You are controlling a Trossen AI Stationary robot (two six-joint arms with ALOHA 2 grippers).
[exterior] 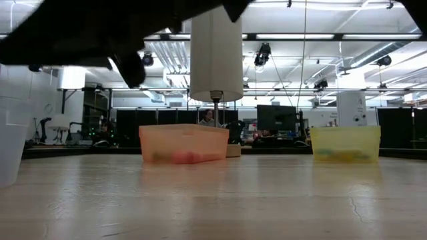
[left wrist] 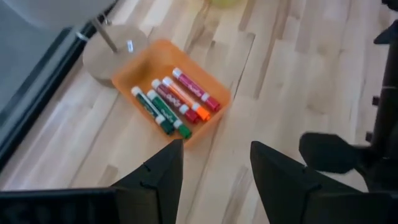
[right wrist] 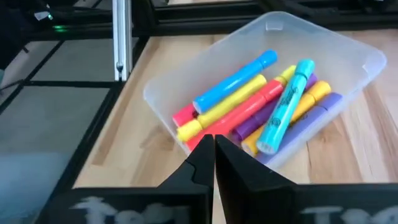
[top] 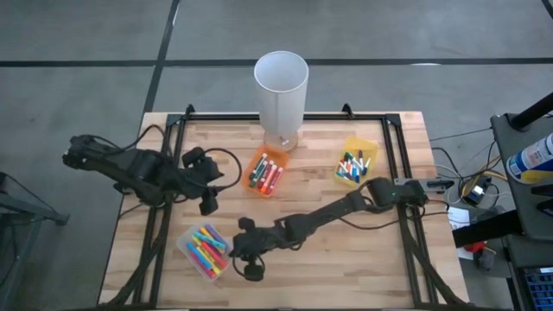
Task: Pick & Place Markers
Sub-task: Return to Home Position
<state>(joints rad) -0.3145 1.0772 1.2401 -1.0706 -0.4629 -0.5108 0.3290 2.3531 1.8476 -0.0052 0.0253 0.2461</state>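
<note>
Wood surface (top: 346,250): right claw (right wrist: 214,143) closed, empty, beside clear bin (right wrist: 348,43) of markers (right wrist: 249,102); left claw (left wrist: 214,152) part open near orange bin (left wrist: 143,59).

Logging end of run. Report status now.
Left tool open, empty, raised near orange bin. Right tool shut, empty, beside clear bin. Markers in both, more in yellow bin. None loose; nothing in the way.
</note>
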